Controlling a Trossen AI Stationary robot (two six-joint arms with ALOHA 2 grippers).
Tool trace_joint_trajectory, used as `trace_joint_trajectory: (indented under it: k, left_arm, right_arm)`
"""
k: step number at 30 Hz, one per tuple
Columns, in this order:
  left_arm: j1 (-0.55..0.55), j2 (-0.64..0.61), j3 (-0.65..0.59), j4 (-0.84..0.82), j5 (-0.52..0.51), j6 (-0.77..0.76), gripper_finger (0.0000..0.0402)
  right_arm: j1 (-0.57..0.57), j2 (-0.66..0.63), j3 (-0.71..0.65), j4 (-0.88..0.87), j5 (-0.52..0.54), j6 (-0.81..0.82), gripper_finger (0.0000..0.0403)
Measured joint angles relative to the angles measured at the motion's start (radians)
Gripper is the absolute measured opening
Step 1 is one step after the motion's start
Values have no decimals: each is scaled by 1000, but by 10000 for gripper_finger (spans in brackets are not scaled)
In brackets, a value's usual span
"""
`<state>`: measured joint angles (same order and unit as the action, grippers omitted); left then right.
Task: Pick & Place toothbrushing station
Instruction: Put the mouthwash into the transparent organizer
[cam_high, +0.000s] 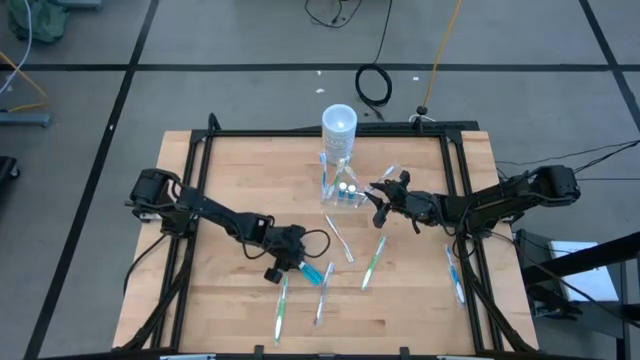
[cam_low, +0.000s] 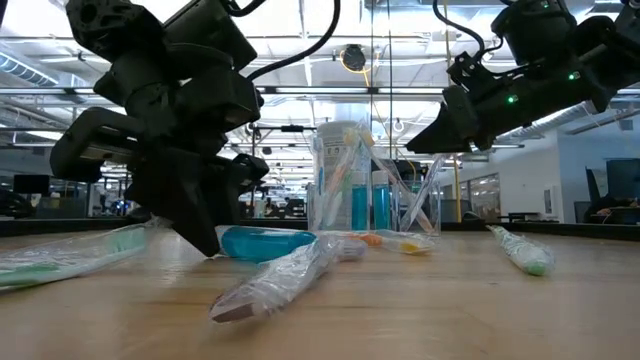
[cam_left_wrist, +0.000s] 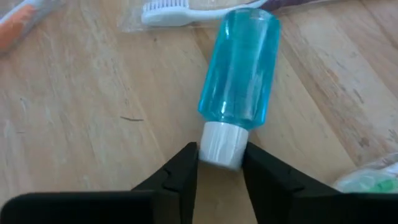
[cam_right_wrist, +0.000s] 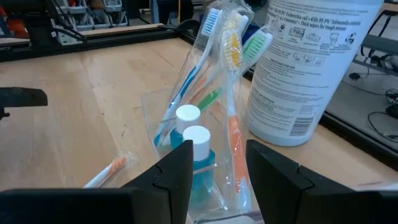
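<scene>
One white cylinder label reads "kills 99.9%", beside container.

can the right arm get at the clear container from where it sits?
Probably yes: the right gripper hangs open right beside the container, nothing between them; the left gripper is away at a blue tube.

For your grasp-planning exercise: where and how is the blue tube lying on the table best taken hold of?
Probably by its white cap, coming in along the tube's axis from the cap end: the blue tube lies flat, and the left tool already brackets that narrower cap.
</scene>
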<state>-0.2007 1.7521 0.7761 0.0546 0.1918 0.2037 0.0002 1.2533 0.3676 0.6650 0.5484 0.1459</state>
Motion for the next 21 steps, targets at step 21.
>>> trace_joint_trajectory:
  k: [21]
  left_arm:
    - [-5,-234,8,3,-497,604,96]
  right_arm:
    - [-19,0,0,20,0,-91,139]
